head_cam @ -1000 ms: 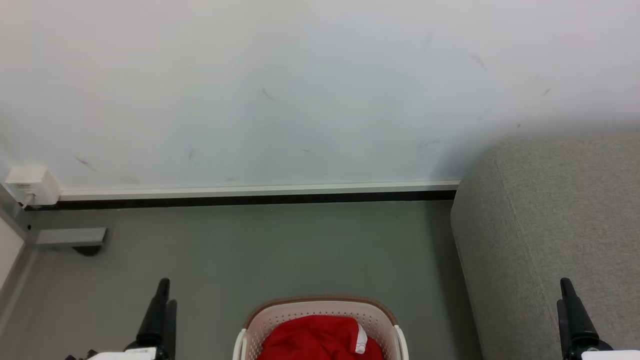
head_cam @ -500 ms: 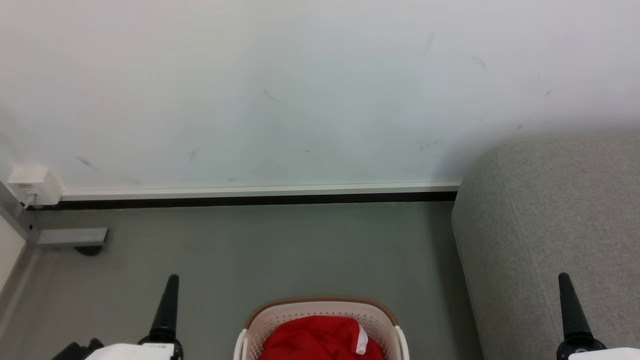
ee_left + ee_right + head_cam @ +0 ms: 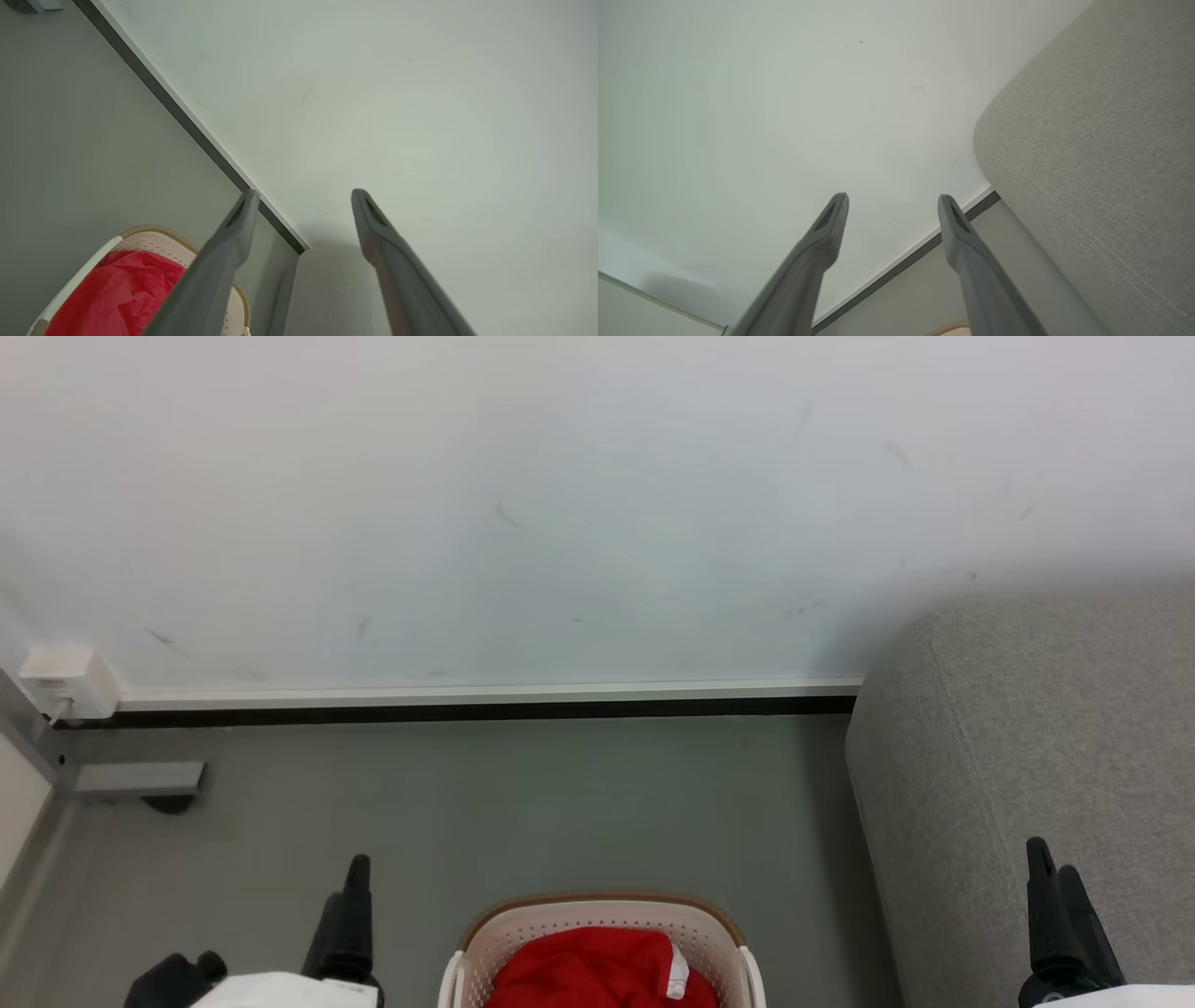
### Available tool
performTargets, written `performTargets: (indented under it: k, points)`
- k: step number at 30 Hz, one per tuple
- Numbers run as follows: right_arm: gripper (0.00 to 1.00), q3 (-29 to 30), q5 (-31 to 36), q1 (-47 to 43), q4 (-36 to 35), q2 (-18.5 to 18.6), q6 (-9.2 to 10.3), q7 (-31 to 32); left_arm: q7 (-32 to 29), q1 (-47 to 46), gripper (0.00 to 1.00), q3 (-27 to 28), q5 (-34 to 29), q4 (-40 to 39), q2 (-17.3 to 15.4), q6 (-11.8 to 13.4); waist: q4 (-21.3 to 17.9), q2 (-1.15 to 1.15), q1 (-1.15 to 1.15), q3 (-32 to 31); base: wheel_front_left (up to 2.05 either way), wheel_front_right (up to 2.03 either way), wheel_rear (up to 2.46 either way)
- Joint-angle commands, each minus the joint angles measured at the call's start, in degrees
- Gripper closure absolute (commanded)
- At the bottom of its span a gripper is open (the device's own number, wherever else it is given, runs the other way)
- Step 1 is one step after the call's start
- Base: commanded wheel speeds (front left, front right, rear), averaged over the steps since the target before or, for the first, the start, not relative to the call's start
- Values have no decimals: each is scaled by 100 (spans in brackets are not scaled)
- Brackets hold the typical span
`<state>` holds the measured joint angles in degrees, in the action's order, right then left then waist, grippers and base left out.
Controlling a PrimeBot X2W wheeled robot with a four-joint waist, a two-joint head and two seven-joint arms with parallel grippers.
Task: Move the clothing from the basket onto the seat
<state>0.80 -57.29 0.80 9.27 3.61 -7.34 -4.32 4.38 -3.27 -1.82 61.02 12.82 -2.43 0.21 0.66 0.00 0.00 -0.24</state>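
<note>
Clothing (image 3: 597, 973) heaped in basket (image 3: 599, 903) on floor (image 3: 560, 803), well off the floor's wall edge, seat (image 3: 1027, 728) near its right; left end effector (image 3: 346, 879) and right end effector (image 3: 1050, 856) flank it, both empty, fingers spread apart.

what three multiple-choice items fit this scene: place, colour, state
1. Where is the clothing? A) in the basket B) on the seat C) on the floor
2. What colour is the basket's top rim? A) blue B) brown C) green
3. The left gripper is: A) shut on the clothing B) shut on a handle C) open and empty
Answers: 1 A, red fabric lies inside the perforated walls; 2 B, a brown band caps the cream wall; 3 C, its fingers stand apart, nothing between.
</note>
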Motion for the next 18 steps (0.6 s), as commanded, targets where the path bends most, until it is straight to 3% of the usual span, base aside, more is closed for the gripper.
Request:
performTargets:
  k: [1,18]
  points:
    - [0,-14,269,-10,-112,58,-17,-71,65,-25,0,-57,-299,-62,-36,64,5,0,0,-4,0,0,0]
    - [0,-77,2033,-63,-185,131,-19,-360,354,-34,0,-364,-2089,-17,-44,289,75,0,0,-47,0,0,0]
